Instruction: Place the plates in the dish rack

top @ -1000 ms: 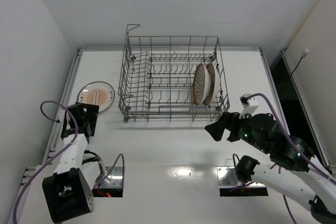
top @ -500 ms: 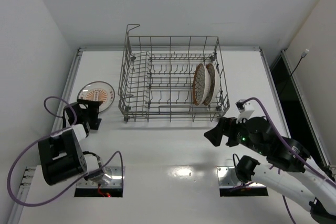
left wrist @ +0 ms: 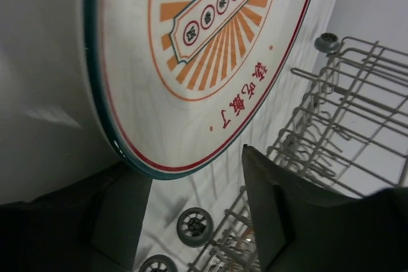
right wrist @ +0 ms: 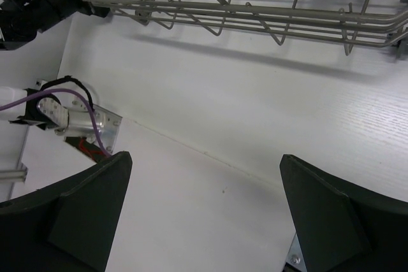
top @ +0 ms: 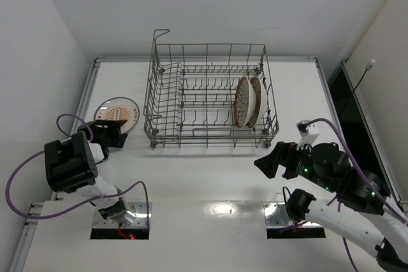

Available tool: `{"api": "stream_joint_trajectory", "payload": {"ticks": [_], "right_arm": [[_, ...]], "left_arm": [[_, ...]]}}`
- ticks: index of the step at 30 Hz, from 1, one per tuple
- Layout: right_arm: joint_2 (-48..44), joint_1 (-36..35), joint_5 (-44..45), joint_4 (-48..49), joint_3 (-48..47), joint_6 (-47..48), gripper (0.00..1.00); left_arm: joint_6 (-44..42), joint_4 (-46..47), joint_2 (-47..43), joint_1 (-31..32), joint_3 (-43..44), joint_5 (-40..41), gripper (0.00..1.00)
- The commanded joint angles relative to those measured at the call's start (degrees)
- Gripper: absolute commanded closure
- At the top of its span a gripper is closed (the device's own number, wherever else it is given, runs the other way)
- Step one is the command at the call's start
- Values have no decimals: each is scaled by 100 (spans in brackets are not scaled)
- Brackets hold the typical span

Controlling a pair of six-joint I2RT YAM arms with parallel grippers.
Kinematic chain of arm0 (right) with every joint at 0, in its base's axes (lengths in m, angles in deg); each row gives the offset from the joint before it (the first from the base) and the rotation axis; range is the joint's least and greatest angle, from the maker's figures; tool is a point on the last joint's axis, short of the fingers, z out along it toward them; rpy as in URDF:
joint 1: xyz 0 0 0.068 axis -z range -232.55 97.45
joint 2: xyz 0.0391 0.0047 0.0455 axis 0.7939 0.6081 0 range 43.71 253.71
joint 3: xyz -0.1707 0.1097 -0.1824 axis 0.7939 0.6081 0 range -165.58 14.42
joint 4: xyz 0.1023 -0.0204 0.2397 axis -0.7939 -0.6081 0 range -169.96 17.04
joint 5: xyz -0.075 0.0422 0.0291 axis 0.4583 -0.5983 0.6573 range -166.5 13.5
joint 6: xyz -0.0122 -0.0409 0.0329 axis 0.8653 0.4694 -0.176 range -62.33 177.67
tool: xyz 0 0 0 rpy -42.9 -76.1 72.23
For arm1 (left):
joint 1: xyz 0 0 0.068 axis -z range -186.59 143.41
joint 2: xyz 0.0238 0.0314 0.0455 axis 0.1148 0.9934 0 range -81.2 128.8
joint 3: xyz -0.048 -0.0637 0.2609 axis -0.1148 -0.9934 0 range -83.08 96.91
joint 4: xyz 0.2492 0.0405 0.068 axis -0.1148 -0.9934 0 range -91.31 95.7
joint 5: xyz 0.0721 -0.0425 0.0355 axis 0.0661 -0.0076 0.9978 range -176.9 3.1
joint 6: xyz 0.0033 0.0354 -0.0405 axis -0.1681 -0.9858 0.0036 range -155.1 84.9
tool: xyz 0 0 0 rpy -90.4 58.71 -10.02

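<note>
A white plate with an orange centre design (top: pixel 117 115) lies on the table left of the dish rack (top: pixel 207 45). It fills the upper left of the left wrist view (left wrist: pixel 191 62). My left gripper (top: pixel 108 134) sits at the plate's near edge. Its jaws (left wrist: pixel 194 171) are partly closed, with the plate's rim at their mouth by the left finger (left wrist: pixel 121 221) and a gap to the right finger (left wrist: pixel 280 214). Two patterned plates (top: pixel 245 102) stand upright in the rack's right end. My right gripper (top: pixel 264 162) hangs open over bare table before the rack (right wrist: pixel 255 11), holding nothing (right wrist: pixel 205 156).
The rack's small wheels (left wrist: pixel 194 226) and wire side (left wrist: pixel 344 113) lie just right of the left gripper. Walls close in the table on the left, right and far sides. The arms' metal base plates (top: pixel 121 218) (top: pixel 290 214) are at the near edge.
The left arm swung round and brought its gripper to the plate's edge, and its jaws have narrowed. The right arm drew back slightly to the right, still open.
</note>
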Motion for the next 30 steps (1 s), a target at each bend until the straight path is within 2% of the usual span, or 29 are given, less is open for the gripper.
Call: {"api": "stream_joint_trajectory", "payload": {"ticks": [1,2,5,8,16,20,22,30], "right_arm": [[-67,-12,194,-142,-263,-150,0],[-67,-12,194,-212,-315,-150,0],[-138,-12,246,-317,-368,-203,0],[-242,41,299,-370,-421,-203,0],[-348,41,299,-494,-474,-308,0],[-401,41,299,-494,-360,-308,0],[-401,41,238,-494,-360,-308,0],[-401,41,123,-581,-351,-361,0]], "left_arm": [[-216,-228,516,-104,-137,59,47],[-216,-35,586,-105,-137,-73,62],[-216,308,840,-105,-137,-354,87],[-268,310,903,-157,-137,-478,100],[-269,91,430,-209,-137,-531,100],[-426,-550,-728,-263,179,-356,100],[-488,-1093,-1047,-263,425,-355,100],[-241,-1895,-2453,-201,803,-22,100]]}}
